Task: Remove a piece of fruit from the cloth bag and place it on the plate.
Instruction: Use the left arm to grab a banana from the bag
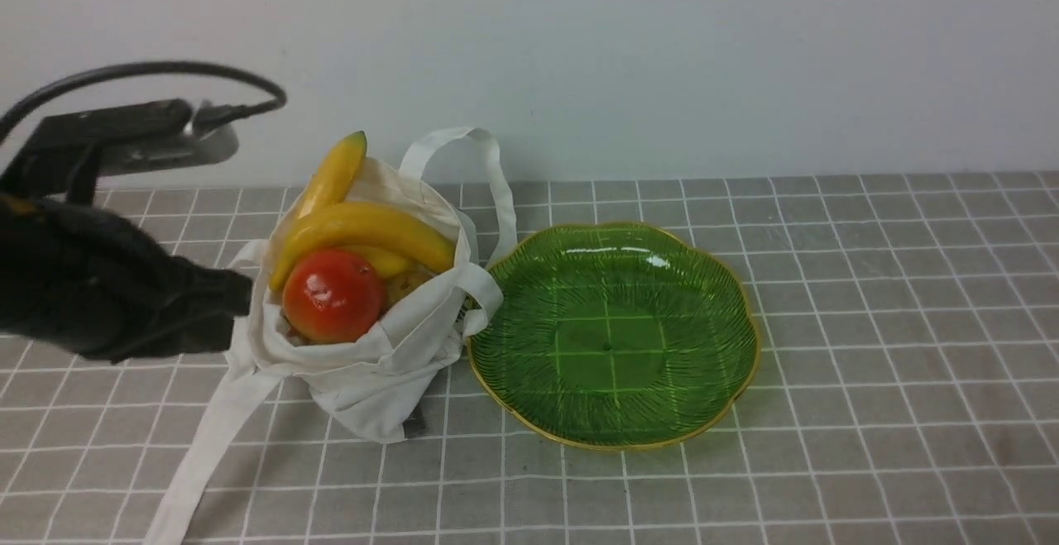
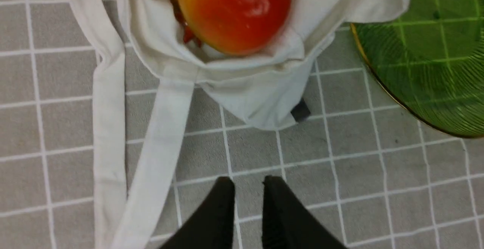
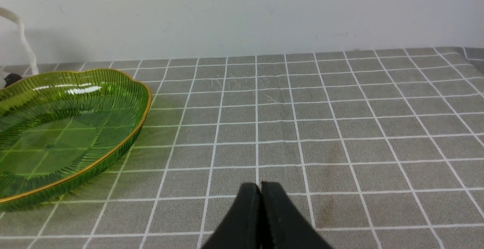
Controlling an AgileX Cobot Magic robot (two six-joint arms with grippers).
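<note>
Curved yellow banana [image 1: 364,227] is seen lying in the cloth bag [image 1: 364,380], with the left gripper [image 2: 247,183] held just beside the bag.
In the front view the bag is set at 9 o'clock of the plate [image 1: 662,346], right against its rim. The banana is lodged at 12 o'clock of a round red fruit [image 1: 333,295], and a green-tipped banana [image 1: 335,173] is stuck up at 11 o'clock. The left gripper is placed at 9 o'clock of the bag, jaws slightly apart, nothing gripped. The right gripper [image 3: 260,186] is seen with jaws pressed together over the grey checked tablecloth [image 3: 340,128].
</note>
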